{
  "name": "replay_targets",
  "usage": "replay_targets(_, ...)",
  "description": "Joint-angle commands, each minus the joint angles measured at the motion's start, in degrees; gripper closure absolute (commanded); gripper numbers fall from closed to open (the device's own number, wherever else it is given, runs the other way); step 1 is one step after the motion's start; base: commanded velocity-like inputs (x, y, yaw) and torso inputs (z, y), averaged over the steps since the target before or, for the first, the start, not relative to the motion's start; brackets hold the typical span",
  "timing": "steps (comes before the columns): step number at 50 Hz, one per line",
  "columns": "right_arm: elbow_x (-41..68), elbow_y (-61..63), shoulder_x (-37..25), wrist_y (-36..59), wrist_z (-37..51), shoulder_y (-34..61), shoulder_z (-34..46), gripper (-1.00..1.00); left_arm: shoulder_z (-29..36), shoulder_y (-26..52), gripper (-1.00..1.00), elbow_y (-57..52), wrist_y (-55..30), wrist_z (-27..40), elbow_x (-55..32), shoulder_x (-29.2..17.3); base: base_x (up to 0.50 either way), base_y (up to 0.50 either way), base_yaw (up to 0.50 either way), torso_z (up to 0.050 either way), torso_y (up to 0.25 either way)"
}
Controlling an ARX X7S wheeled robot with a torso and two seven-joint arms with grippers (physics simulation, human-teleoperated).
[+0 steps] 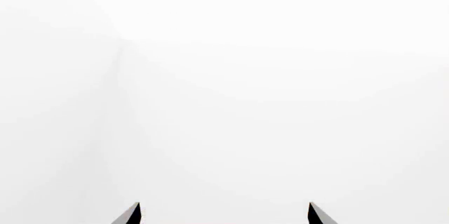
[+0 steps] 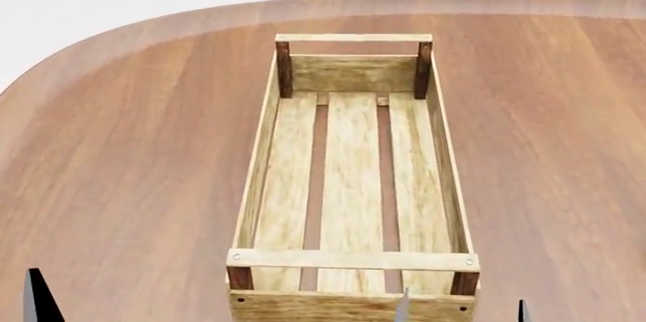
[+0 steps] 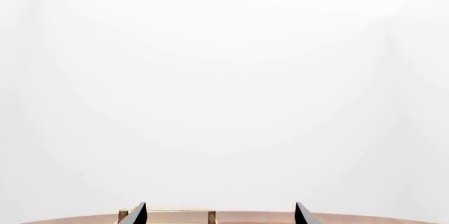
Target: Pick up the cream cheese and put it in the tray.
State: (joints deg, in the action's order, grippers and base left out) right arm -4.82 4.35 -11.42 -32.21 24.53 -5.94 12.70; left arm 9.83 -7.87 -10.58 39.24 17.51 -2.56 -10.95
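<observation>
The tray (image 2: 259,156), a long light-wood crate with a slatted bottom and dark corner posts, lies lengthwise in the middle of the table and holds nothing. The cream cheese is out of view in every frame. My right gripper (image 2: 462,311) shows as two dark tips at the tray's near right corner; in its wrist view the right gripper (image 3: 220,215) is open and empty, with the tray's end rail (image 3: 168,213) low in the picture. One dark fingertip (image 2: 36,298) of the left gripper shows at the near left. The left gripper (image 1: 224,215) is open, facing blank white.
The brown wooden table (image 2: 121,171) has a rounded far edge, with white background beyond it. No other objects show on the part of the table in view.
</observation>
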Motion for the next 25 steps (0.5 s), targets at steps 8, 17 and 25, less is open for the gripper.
replay_targets(8, -0.57, -0.91, -0.26, -0.02, 0.93, 0.48, 0.57, -1.0, 0.48, 0.19, -1.0, 0.34, 0.23, 0.73, -0.03, -0.46, 0.18, 0.0, 0.0, 0.0, 0.0)
replay_targets(17, -0.72, -0.5, -0.52, 0.1, 1.38, 0.31, 0.69, -1.0, 0.6, 0.07, -1.0, 0.23, 0.29, 1.12, -0.06, -0.74, 0.18, 0.0, 0.0, 0.0, 0.0)
replay_targets(25, -1.04, -0.57, -0.65, 0.14, 1.77, 0.41, 0.91, -1.0, 0.63, 0.11, -1.0, 0.19, 0.37, 1.47, -0.13, -1.01, 0.18, 0.0, 0.0, 0.0, 0.0)
